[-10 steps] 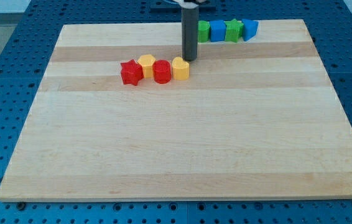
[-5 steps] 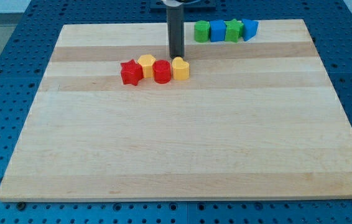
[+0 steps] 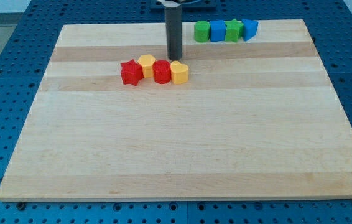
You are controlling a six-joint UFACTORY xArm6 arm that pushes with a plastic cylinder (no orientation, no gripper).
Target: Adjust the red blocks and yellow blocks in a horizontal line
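Four blocks sit in a rough row on the wooden board point(image 3: 182, 137), left of centre near the view's top. From left: a red star block point(image 3: 130, 72), a yellow hexagon block point(image 3: 146, 65) set slightly higher, a red round block point(image 3: 162, 71), and a yellow heart block point(image 3: 179, 72). They touch one another. My tip point(image 3: 174, 58) stands just above the yellow heart block, at its upper edge, close to the gap between it and the red round block.
A second row lies at the board's top edge, right of the rod: a green block point(image 3: 201, 30), a blue block point(image 3: 217, 30), a green star block point(image 3: 232, 30) and a blue block point(image 3: 249, 28). A blue pegboard surface point(image 3: 14, 56) surrounds the board.
My tip moved left from the heart block's upper right to just above its upper left. The yellow heart block has turned a little and shifted slightly down-left.
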